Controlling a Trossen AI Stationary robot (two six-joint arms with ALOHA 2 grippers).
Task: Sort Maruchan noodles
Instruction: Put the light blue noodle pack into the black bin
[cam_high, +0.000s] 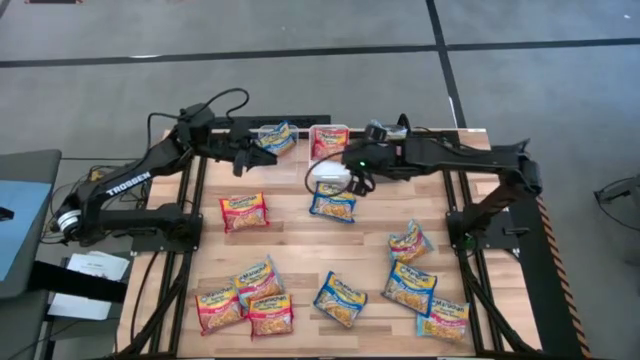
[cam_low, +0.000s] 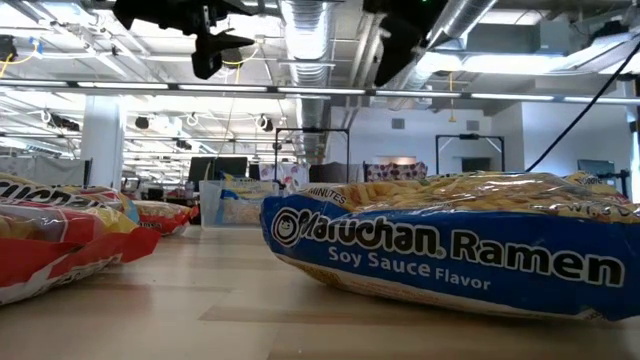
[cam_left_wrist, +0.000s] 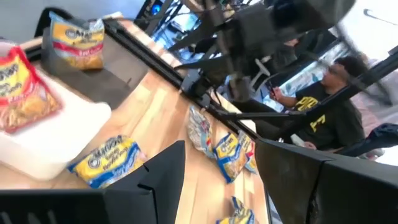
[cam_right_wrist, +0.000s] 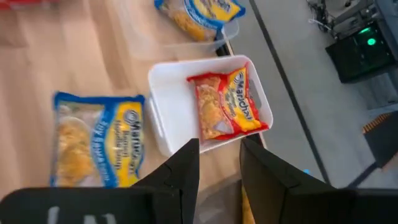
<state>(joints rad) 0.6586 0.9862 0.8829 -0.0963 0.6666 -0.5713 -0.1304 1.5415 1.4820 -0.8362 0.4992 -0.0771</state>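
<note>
My right gripper (cam_right_wrist: 219, 163) hangs high over the table near the white bin (cam_right_wrist: 163, 93), fingers parted and empty. A red packet (cam_right_wrist: 227, 104) lies inside that bin, a blue packet (cam_right_wrist: 99, 138) just beside it on the table (cam_high: 300, 255). My left gripper (cam_high: 262, 157) hovers near the clear bin (cam_high: 272, 130), open; that bin seems to hold a blue packet.

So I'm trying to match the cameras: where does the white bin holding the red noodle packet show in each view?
High view: white bin at the table's far edge, centre.
Low view: cannot tell.
Left wrist view: white bin at left, red packet inside.
Right wrist view: centre.
Shared landmark: blue packet beside it.
</note>
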